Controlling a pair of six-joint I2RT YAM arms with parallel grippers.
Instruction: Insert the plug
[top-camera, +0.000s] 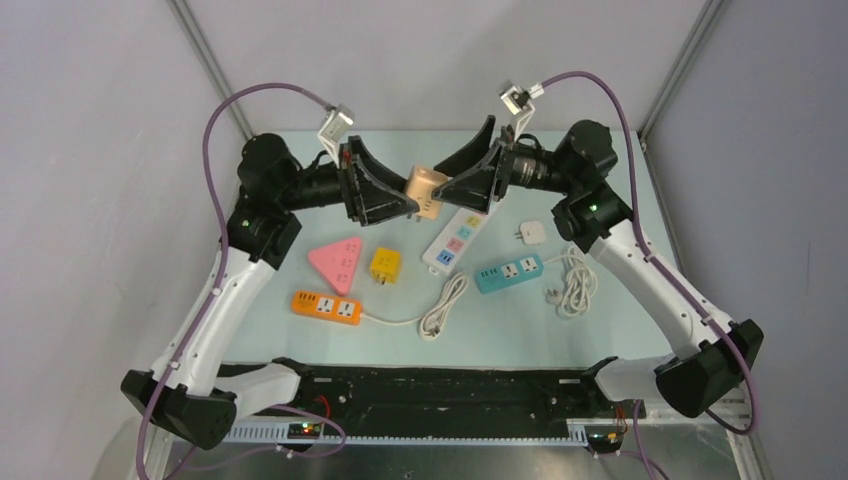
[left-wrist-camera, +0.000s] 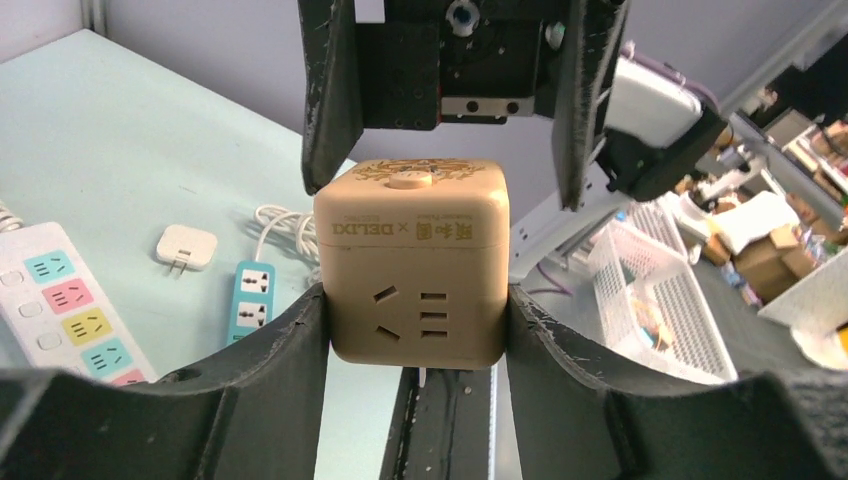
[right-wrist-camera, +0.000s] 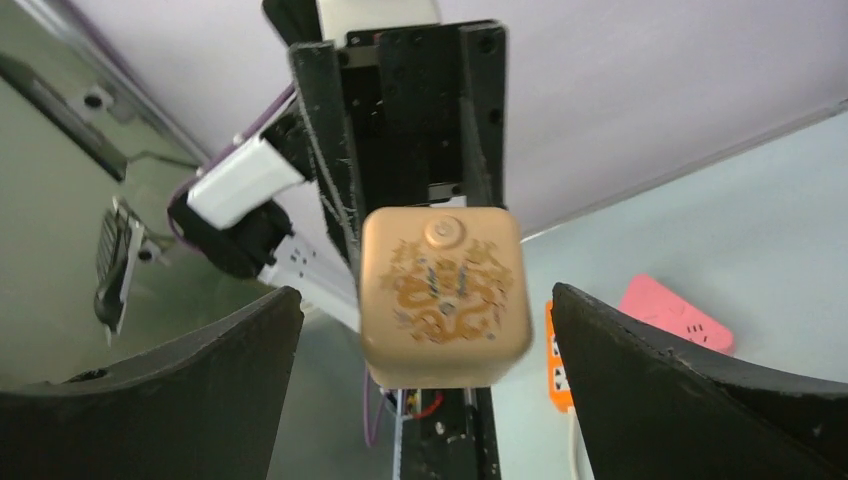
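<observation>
My left gripper (left-wrist-camera: 415, 325) is pinching the beige cube socket (left-wrist-camera: 410, 262) dead center; right gripper (right-wrist-camera: 428, 345) jaws are spread wide either side, not touching.

Left arm (top-camera: 215, 305) and right arm (top-camera: 655, 275): bases at the near edge, elbows bowed outward, forearms angled in toward the middle. The wrists are roughly level and point at each other, nearly nose to nose.

Left gripper (left-wrist-camera: 415, 310): pointing right, fingers (left-wrist-camera: 290, 350) pressed against opposite sides of the cube (left-wrist-camera: 412, 265), gripping its lower half. The cube is held off the table.

Right gripper (right-wrist-camera: 425, 300): pointing left, jaws spread wide. Fingers (right-wrist-camera: 640, 370) straddle the cube's free end, with a gap on each side in the right wrist view. No contact seen.
</observation>
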